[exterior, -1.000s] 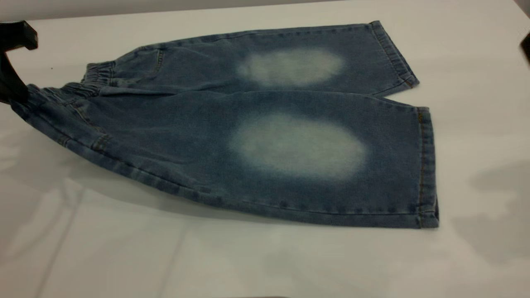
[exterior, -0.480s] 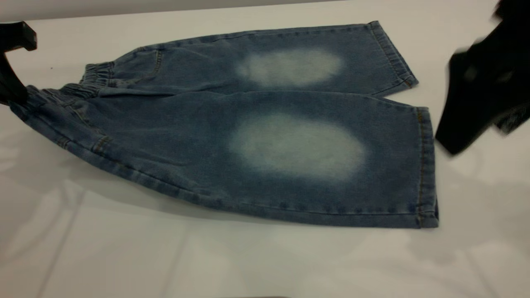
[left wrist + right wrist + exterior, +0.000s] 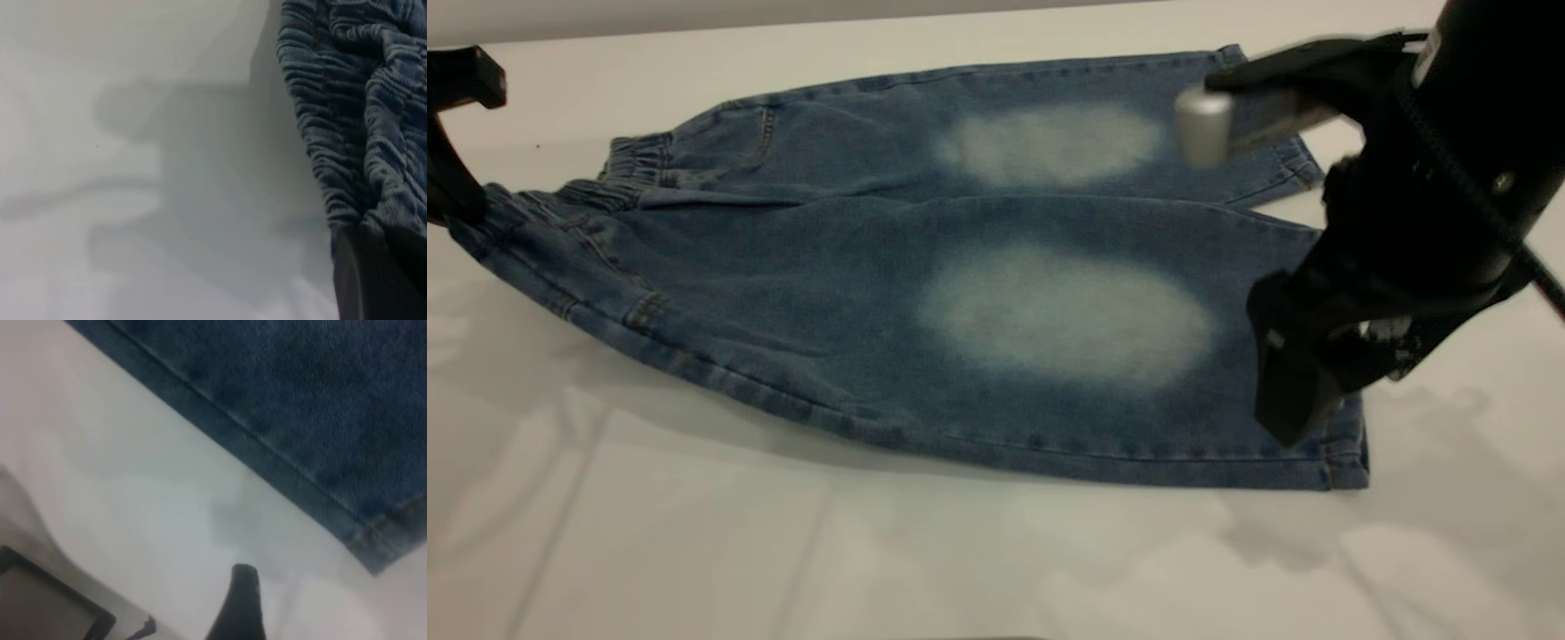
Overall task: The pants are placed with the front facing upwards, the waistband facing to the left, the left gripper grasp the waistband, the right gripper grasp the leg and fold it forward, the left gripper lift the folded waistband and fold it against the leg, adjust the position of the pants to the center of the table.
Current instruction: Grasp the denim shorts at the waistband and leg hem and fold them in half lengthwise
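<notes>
Denim pants (image 3: 925, 267), one pair, two faded ovals: my left fingers (image 3: 463, 200) clench the ruffled waistband (image 3: 596, 191); right fingers (image 3: 1294, 400) spread.

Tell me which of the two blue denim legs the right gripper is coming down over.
The near leg, with the larger pale oval patch: the right gripper hangs over its hem end. The far leg lies behind.
</notes>
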`<move>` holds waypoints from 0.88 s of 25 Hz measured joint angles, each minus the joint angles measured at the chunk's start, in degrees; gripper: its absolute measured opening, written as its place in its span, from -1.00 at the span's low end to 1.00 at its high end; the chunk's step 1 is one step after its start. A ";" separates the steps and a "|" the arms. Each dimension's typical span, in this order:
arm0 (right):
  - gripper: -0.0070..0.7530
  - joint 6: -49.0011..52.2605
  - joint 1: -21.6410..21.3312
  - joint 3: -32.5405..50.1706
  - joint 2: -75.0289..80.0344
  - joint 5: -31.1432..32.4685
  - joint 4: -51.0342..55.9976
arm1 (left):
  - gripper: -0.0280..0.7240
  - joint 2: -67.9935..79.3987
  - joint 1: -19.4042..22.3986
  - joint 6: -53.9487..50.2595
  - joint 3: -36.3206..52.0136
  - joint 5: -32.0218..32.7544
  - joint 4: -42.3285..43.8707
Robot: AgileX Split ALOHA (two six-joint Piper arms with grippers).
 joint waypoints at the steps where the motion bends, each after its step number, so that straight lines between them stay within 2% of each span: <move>1: 0.53 0.00 0.00 -0.05 0.92 -0.49 -0.02 | -0.82 0.00 0.00 0.00 0.00 0.00 0.00; 9: 0.53 0.06 0.00 -0.31 7.97 -5.53 -0.02 | -0.82 0.00 0.00 0.00 0.00 0.00 0.00; 16: 0.53 0.20 0.00 -0.43 10.93 -7.28 -0.02 | -0.82 0.00 0.00 0.00 0.00 0.00 0.00; 20: 0.41 1.33 0.00 -0.86 11.56 -7.28 -0.21 | -0.82 0.00 0.00 0.00 0.00 0.00 0.00; 22: 0.29 1.72 0.00 -0.88 11.69 -7.28 -0.47 | -0.82 0.00 0.00 0.00 -0.36 0.32 0.00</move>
